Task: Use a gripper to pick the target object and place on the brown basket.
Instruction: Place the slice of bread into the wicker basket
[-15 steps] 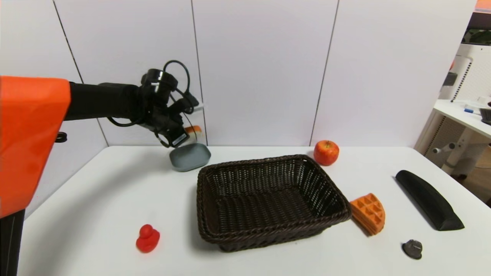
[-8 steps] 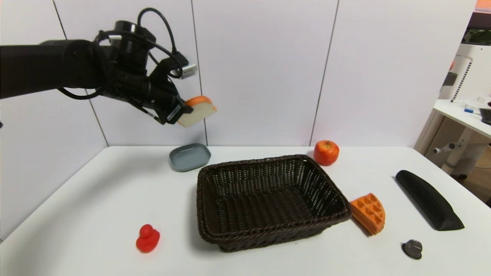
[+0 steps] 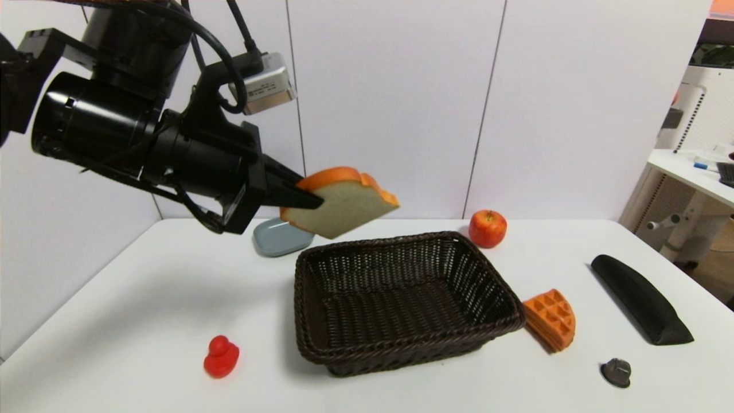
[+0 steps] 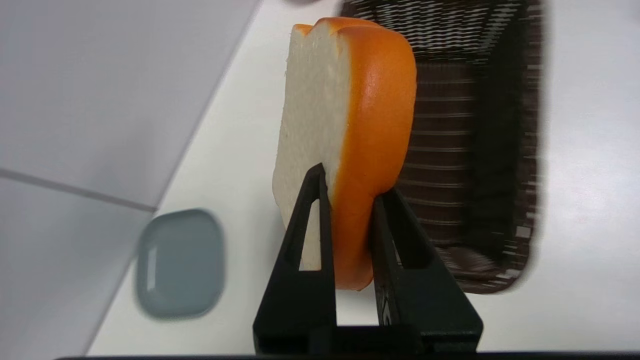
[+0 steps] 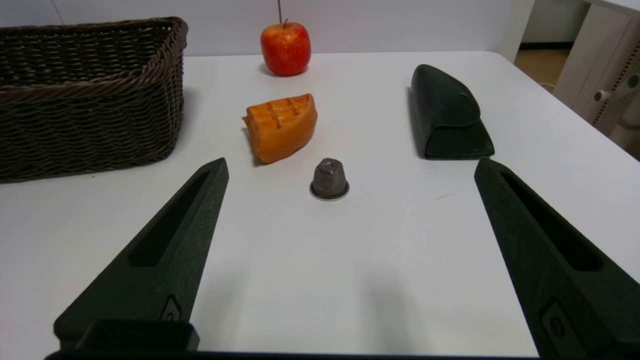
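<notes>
Black claw fingers of the right gripper (image 5: pixel 350 260) fill the lower part of the right wrist view, spread wide with nothing between them, parked low over the white table (image 3: pixel 143 298) near a small grey metal cap (image 5: pixel 329 179); that arm has no part in this step. In the head view, a red duck toy (image 3: pixel 221 357) sits at lower left and the cap at lower right, both well clear of the work. The brown basket (image 3: pixel 401 344) fills the centre of that frame, its woven floor bare, with an orange waffle wedge (image 3: pixel 550 318) just beside its right wall and a black case (image 3: pixel 639 298) farther right. Above the basket's far left corner, in the upper left of the frame, the left gripper (image 3: pixel 312 201) is clamped on the bread slice (image 3: pixel 344 206), which hangs in the air, tilted, its far end just over the rim. The left wrist view shows the two fingers pinching only the lower crust end, so the hold looks shallow, and a fast swing could let the slice pivot or slip. To do this step well, the arm should probably carry the slice farther toward the middle of the basket, lower it until it is close to the woven floor, and only then spread the fingers, so it does not land on the rim and tip out. Beyond the basket stand a grey dish (image 3: pixel 275 238) at the left and a red apple (image 3: pixel 488 228) at the right, near the wall.
</notes>
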